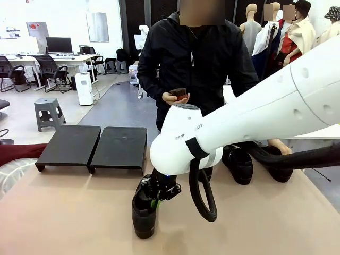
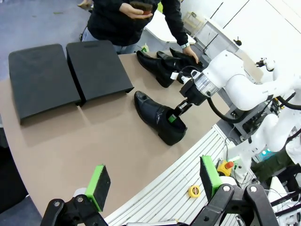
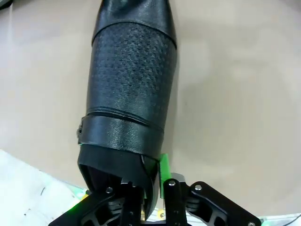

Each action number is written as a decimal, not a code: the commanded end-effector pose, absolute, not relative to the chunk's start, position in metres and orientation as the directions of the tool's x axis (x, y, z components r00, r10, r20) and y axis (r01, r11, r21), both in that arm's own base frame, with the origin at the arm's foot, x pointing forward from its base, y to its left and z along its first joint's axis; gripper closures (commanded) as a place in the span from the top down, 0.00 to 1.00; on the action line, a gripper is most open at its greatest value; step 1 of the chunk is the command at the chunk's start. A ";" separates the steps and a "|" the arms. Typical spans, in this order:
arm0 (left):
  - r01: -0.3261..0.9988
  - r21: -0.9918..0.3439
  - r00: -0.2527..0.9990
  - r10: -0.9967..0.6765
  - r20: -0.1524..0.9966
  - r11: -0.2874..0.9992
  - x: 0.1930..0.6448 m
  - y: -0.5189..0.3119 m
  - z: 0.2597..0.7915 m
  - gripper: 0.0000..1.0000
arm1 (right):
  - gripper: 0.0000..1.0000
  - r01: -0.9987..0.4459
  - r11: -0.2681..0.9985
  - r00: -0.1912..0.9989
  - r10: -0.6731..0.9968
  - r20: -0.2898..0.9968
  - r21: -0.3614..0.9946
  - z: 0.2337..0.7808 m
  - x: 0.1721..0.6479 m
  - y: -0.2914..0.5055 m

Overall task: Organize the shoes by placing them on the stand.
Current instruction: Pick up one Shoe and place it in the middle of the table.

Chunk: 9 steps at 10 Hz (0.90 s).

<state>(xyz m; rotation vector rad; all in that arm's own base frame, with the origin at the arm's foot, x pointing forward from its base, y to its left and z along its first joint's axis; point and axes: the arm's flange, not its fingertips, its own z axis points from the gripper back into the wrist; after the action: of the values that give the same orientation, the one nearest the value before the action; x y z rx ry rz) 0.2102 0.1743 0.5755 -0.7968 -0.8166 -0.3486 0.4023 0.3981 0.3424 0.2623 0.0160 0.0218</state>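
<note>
**Robot claw grips black shoe short of the stand**

In the front view the right claw [image 1: 157, 197], at the lower centre of the frame, is clamped on the heel end of a black shoe [image 1: 144, 211]. The shoe lies flat on the tan counter [image 1: 74, 212] with its heel toward the bottom edge. The right wrist view looks down its textured upper [image 3: 131, 80]. One finger sits inside the heel opening and a green pad [image 3: 163, 172] presses the outside of the rim.

The stand [image 1: 93, 146], two low black platforms side by side, sits at the left of the frame. It is apart from the gripped shoe.

In the left wrist view the left claw [image 2: 154, 182] hangs at the bottom of the frame with its green pads wide apart and nothing between them. Above it the gripped shoe [image 2: 157, 117] lies at the centre and the stand [image 2: 70, 73] at the upper left.

Further shoes [image 2: 162, 66] cluster at the upper centre, where a person [image 1: 196, 58] in a black jacket rests one hand [image 2: 190, 55] on them. The person's other hand holds a small dark object [image 1: 178, 94]
</note>
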 end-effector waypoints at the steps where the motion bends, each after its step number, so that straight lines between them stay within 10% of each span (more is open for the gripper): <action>1: 0.577 -0.487 0.635 0.015 0.772 0.655 0.210 0.174 0.577 1.00 | 1.00 -0.045 0.961 0.998 0.054 -0.025 0.273 0.359 0.400 0.398; 9: 0.577 -0.487 0.635 0.015 0.772 0.655 0.210 0.174 0.577 1.00 | 1.00 -0.352 0.863 0.906 0.412 -0.102 0.363 0.531 0.299 0.236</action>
<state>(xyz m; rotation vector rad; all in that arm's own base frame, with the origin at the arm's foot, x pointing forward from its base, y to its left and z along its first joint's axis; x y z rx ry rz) 0.2105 0.1744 0.5759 -0.7961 -0.8158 -0.3486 0.3006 0.2996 0.5092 0.3035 0.1227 0.3273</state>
